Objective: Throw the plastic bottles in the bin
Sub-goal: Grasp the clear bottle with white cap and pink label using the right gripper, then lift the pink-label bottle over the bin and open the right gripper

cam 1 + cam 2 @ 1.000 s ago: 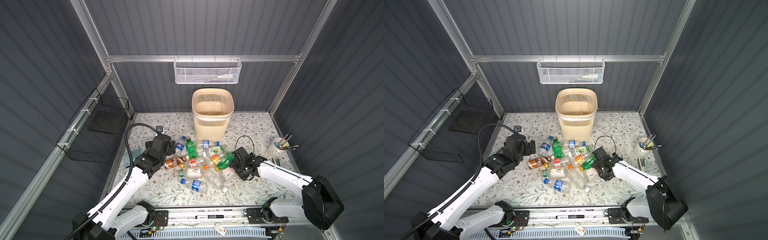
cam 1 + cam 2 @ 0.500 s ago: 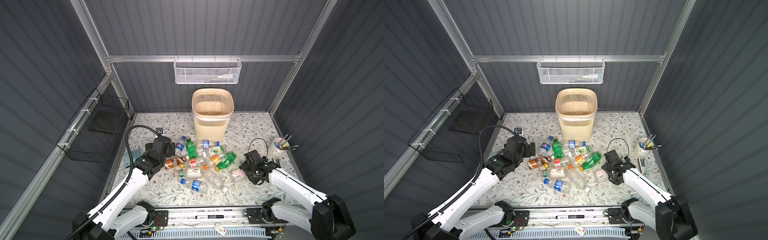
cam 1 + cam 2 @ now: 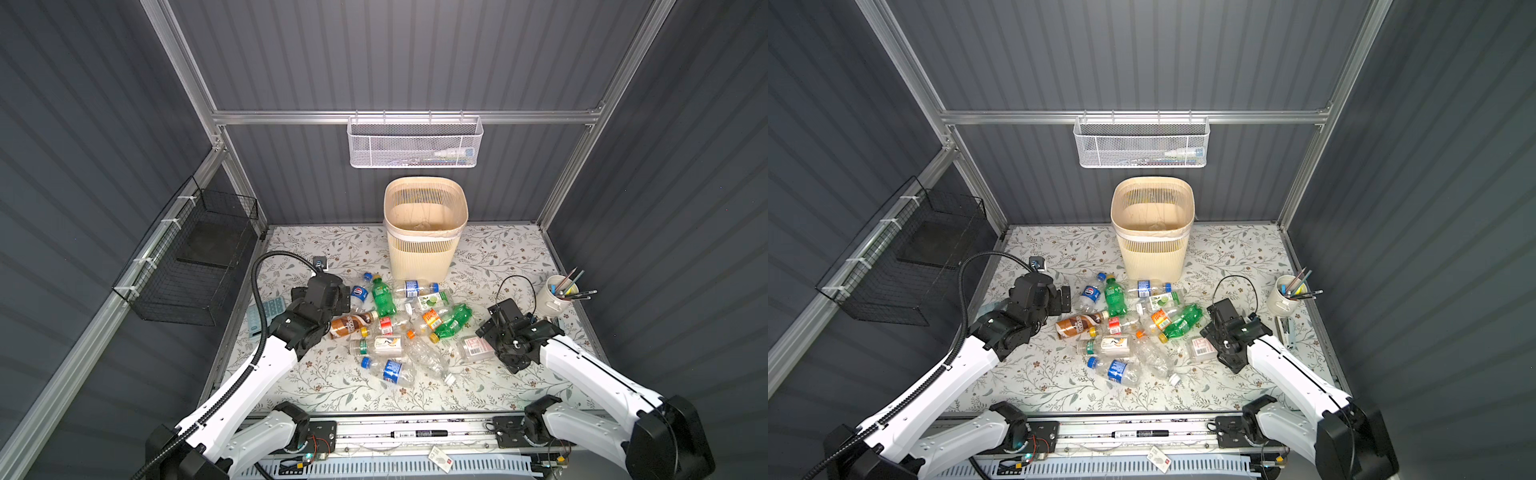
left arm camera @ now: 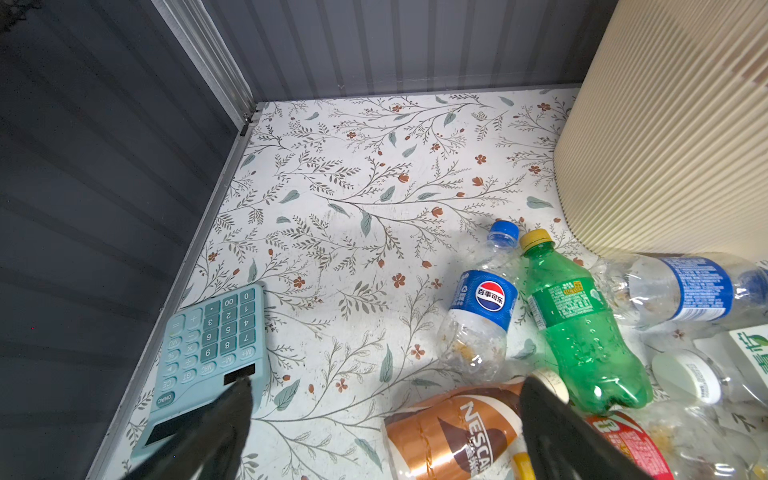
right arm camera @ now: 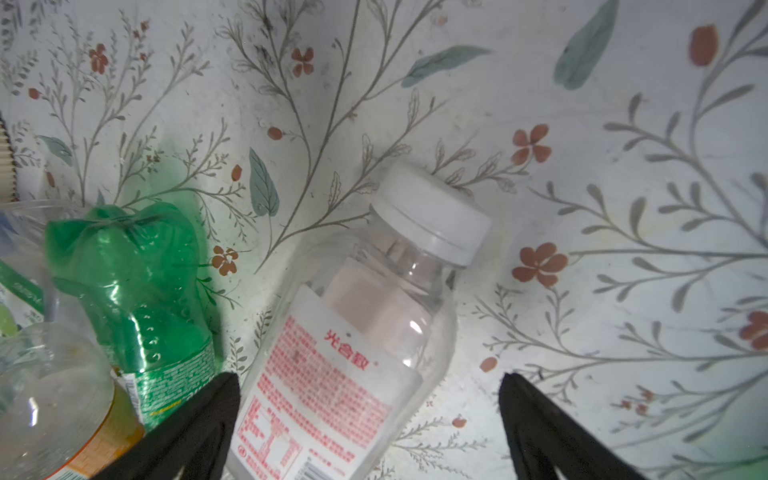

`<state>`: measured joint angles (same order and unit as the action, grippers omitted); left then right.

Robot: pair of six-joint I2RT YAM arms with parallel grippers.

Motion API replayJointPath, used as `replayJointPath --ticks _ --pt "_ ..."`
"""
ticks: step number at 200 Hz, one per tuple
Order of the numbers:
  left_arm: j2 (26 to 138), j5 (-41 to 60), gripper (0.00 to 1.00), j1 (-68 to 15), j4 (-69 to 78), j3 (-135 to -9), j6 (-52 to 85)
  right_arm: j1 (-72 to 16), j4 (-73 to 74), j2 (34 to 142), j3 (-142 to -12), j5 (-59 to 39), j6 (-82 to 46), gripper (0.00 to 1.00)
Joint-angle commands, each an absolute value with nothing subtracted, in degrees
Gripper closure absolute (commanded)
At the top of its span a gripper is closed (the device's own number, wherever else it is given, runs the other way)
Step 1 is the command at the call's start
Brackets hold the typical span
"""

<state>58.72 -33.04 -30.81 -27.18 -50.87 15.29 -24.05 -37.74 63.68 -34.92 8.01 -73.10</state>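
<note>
Plastic bottles (image 3: 390,332), one loose heap, lying on the floral tabletop (image 3: 328,386) just in front of the bin (image 3: 419,253); none seen inside it.

Task, by my reckoning, barely begun: the whole lot is left to lift and drop. Right gripper (image 5: 368,378): fingers spread wide, nothing gripped, poised over a clear white-capped bottle (image 5: 365,316) at the heap's right edge, a green bottle (image 5: 137,286) close beside it. That bottle lies on its side, long axis flat on the table and running out from between the fingers, cap end away from the wrist. Left gripper (image 4: 390,386): likewise wide open and empty, over the brown-sleeved bottle (image 4: 453,432) at the heap's left edge, which also lies flat.
</note>
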Motion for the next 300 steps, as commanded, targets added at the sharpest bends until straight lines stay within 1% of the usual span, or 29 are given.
replayJointPath --ticks 1,32,48,61,93,110,134,156,177,193,211,223,240,253,263,273,287,293,300 --pt "57.8 -33.0 0.0 -30.7 -27.1 -50.3 15.2 -24.4 -36.4 67.3 -36.5 7.9 -74.5 0.01" --pt "57.7 -33.4 0.0 -30.7 -27.4 -50.3 15.2 -24.1 -34.2 70.9 -35.4 8.0 -74.4 0.01" --pt "57.9 -33.5 0.0 -30.7 -27.5 -50.4 15.0 -24.0 -33.0 71.7 -34.3 7.7 -74.0 0.05" --pt "58.0 -33.7 0.0 -30.6 -27.7 -50.4 14.9 -23.8 -32.4 72.2 -33.5 7.3 -73.4 0.1" --pt "58.3 -33.7 0.0 -30.6 -27.6 -50.5 14.9 -23.7 -32.5 70.6 -32.5 7.7 -71.6 0.3" --pt "58.5 -33.6 0.0 -30.6 -27.5 -50.4 15.0 -23.6 -33.9 69.0 -33.0 8.5 -70.1 0.38" --pt "58.8 -33.9 0.0 -30.6 -27.4 -50.3 15.6 -23.6 -35.3 64.5 -35.3 10.6 -65.6 0.44" --pt "58.5 -34.2 0.0 -30.6 -27.5 -49.9 16.3 -21.9 -38.0 56.1 -42.1 15.0 -56.9 0.47" --pt "58.2 -34.2 0.0 -30.7 -27.3 -49.2 17.5 -17.8 -39.3 50.4 -54.0 18.9 -46.7 0.49" --pt "58.1 -33.7 0.0 -30.7 -27.1 -48.7 18.4 -14.8 -37.6 48.6 -63.5 21.0 -40.3 0.49" --pt "58.3 -32.8 0.0 -30.7 -26.6 -48.1 19.3 -14.1 -32.4 49.2 -72.6 22.8 -34.1 0.49" --pt "58.6 -32.0 0.0 -30.7 -26.5 -48.1 19.7 -14.0 -27.2 51.2 -76.8 22.0 -31.9 0.49" --pt "58.9 -31.1 0.0 -30.7 -26.2 -48.1 20.1 -14.1 -18.6 56.5 -81.9 17.6 -31.0 0.49" --pt "59.2 -30.1 0.0 -30.6 -26.0 -48.0 20.2 -14.1 -15.2 63.4 -87.4 11.6 -32.5 0.49" --pt "59.6 -29.7 0.0 -30.7 -25.9 -48.0 20.5 -14.7 -13.9 71.2 -92.6 5.4 -33.7 0.48" --pt "59.9 -29.4 0.0 -30.6 -25.9 -48.1 20.7 -15.7 -16.3 79.7 -100.1 -0.9 -33.8 0.47" --pt "60.4 -29.0 0.0 -30.7 -26.2 -48.2 21.0 -17.6 -26.0 93.1 -114.0 -8.0 -32.2 0.43" --pt "60.6 -29.0 0.0 -30.6 -26.4 -48.2 21.0 -18.2 -31.0 98.5 -120.5 -10.2 -31.3 0.4" --pt "60.7 -28.9 0.0 -30.7 -26.8 -48.5 21.2 -18.7 -37.2 104.0 -128.5 -10.7 -30.1 0.33"
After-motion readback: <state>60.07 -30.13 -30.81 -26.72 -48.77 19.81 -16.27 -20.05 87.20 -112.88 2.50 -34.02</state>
